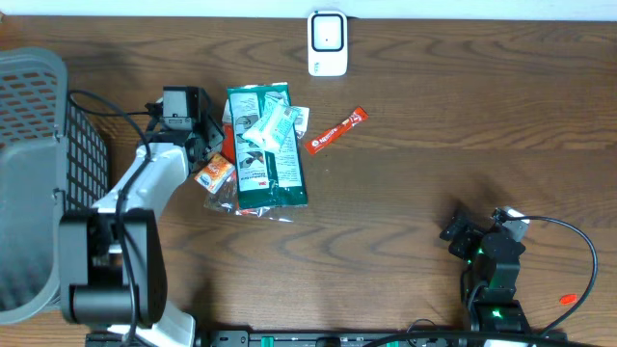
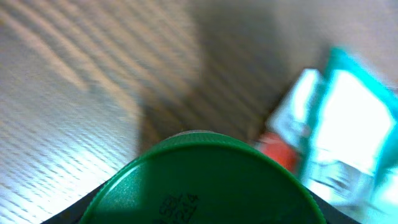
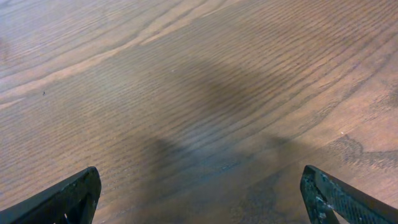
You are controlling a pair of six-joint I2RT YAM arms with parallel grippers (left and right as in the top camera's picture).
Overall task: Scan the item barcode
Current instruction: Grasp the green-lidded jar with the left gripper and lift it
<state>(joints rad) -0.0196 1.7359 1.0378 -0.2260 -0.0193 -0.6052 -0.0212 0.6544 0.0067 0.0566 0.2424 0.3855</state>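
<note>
Overhead straight above table (image 1: 434, 173); wrist views low, close; teal packets (image 1: 270, 145) seemingly common to left.

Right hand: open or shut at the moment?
Open. In the right wrist view the right hand has its fingers spread to the frame's edges, with only bare table between them.

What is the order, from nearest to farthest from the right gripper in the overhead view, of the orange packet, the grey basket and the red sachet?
Measured from the right gripper:
1. The red sachet, up and to its left, mid-table.
2. The orange packet, farther left, beside the left arm.
3. The grey basket, at the table's far left edge.
</note>
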